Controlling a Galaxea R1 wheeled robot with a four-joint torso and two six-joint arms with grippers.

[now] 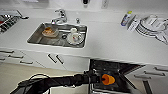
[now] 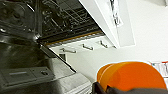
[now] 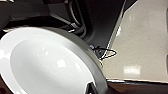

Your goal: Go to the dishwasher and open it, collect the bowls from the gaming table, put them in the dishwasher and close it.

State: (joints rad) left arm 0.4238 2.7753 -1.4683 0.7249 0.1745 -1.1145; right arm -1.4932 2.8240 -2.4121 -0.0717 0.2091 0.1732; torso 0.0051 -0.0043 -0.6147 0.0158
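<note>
Below the white counter [image 1: 105,47], left end effector [image 1: 102,79] grips an orange bowl [image 1: 108,79] over the open dishwasher [image 1: 112,68].

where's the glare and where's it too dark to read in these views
Right wrist view: bright ceiling-light reflections on the white bowl and on the glossy floor. Left wrist view: the dishwasher interior is dark and murky, while the wall beyond is washed out behind the orange bowl. Head view: the white countertop is overexposed and soft.
</note>
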